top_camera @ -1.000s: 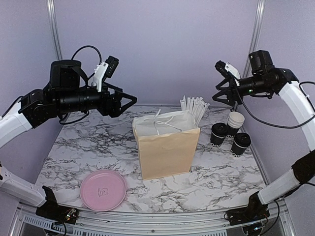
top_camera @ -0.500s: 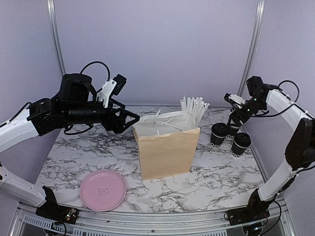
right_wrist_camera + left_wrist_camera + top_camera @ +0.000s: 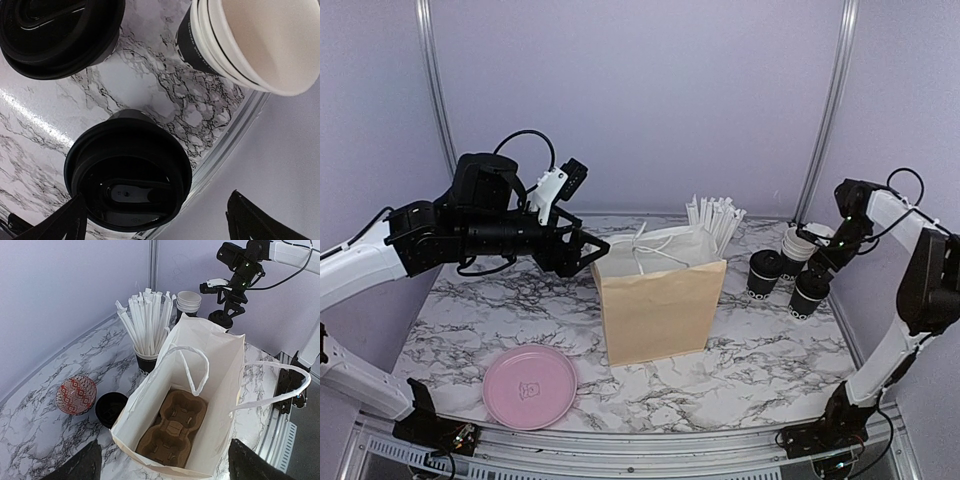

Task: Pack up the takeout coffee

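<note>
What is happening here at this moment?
The robot is packing takeout coffee. The right gripper hovers, jaws open, just above a lidded black cup, gripping nothing yet. The left gripper, also open, hangs beside the open paper bag, where a pulp cup carrier lies empty.

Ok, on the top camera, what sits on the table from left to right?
Pink plate → paper bag → first lidded black cup → second lidded black cup. Straws and stacked open cups overlap others, so omitted.
</note>
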Controlling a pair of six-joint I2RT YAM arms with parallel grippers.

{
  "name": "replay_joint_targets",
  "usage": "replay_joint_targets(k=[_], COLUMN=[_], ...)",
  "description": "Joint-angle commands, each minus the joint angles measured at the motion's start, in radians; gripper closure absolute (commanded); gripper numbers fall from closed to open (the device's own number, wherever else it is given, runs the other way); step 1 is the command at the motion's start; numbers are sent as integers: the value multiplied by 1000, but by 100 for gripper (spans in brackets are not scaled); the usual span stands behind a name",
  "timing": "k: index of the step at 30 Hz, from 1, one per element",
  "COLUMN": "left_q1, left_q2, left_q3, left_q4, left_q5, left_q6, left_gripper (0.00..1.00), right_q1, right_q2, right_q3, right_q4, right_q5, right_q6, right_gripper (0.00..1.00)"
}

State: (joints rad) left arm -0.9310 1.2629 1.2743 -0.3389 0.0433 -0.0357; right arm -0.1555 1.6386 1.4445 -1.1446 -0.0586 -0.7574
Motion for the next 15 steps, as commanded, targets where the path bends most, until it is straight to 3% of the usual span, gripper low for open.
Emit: replay_joint_targets(k=[1,8,15], left_q1=[-5,-6,-6], left_q2=[-4,-12,-10], left_q3=[13,1,2], left_q4=[27,27,26], left_q5=[7,8,10], left_q6=[17,14,16], left_gripper=[12,13,13], right_q1=[-1,-1,-1], right_q2=[20,53,32], right_q3=[18,51,74], right_q4=[-18,-51,-73], right_q5=[-25,-81,-110], right_q6=[-10,-12,-2], right_gripper=[7,16,12])
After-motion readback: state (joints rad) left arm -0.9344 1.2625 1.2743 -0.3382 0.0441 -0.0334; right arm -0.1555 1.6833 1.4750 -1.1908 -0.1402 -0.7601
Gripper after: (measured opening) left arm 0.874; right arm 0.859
